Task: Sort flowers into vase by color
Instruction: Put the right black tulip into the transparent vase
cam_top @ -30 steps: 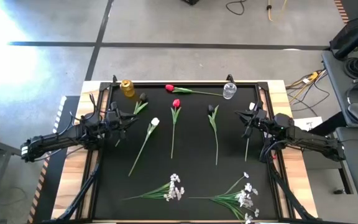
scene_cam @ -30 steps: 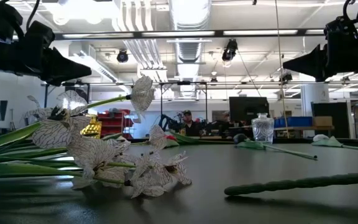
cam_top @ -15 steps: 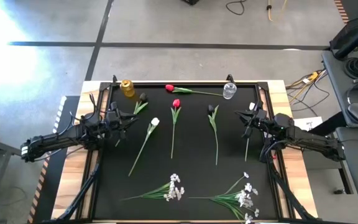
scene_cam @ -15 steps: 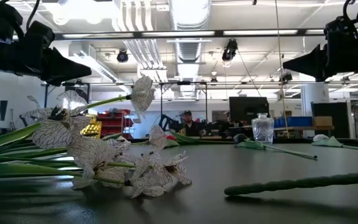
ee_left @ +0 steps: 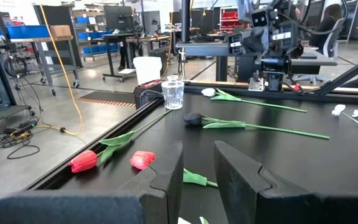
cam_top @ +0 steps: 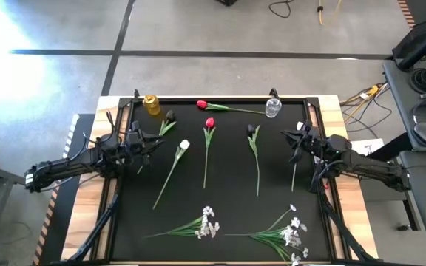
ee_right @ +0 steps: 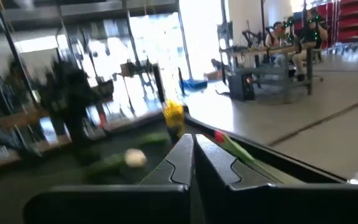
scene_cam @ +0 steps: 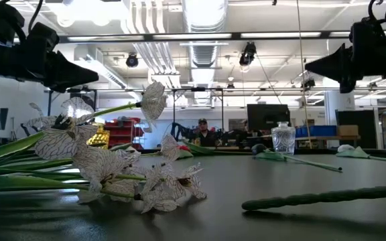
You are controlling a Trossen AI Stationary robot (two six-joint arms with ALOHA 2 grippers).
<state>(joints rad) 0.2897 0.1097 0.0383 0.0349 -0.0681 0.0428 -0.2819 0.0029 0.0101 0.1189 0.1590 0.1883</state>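
Flowers lie flat on the black table. Two red tulips (cam_top: pixel 202 104) (cam_top: pixel 210 123), a white tulip (cam_top: pixel 185 145), and dark tulips (cam_top: pixel 170 116) (cam_top: pixel 251 130) lie in the far half. Another white tulip (cam_top: pixel 299 126) lies beside my right gripper. Two sprays of small white blossoms (cam_top: pixel 207 222) (cam_top: pixel 291 233) lie near the front edge. A yellow vase (cam_top: pixel 151 104) and a clear glass vase (cam_top: pixel 273 108) stand at the far edge. My left gripper (cam_top: pixel 156 140) (ee_left: pixel 197 149) hovers open at the left side. My right gripper (cam_top: pixel 288 137) (ee_right: pixel 193 138) hovers shut at the right side, holding nothing.
The black mat's raised rim (cam_top: pixel 220 98) runs around the table, with wooden edges outside it. The middle strip between the tulip stems and the sprays is bare mat (cam_top: pixel 228 199). People sit at desks far behind the table (scene_cam: pixel 202 132).
My right gripper has rolled a little about its own pointing line while staying in place above the table. It stays shut. No flower has moved.
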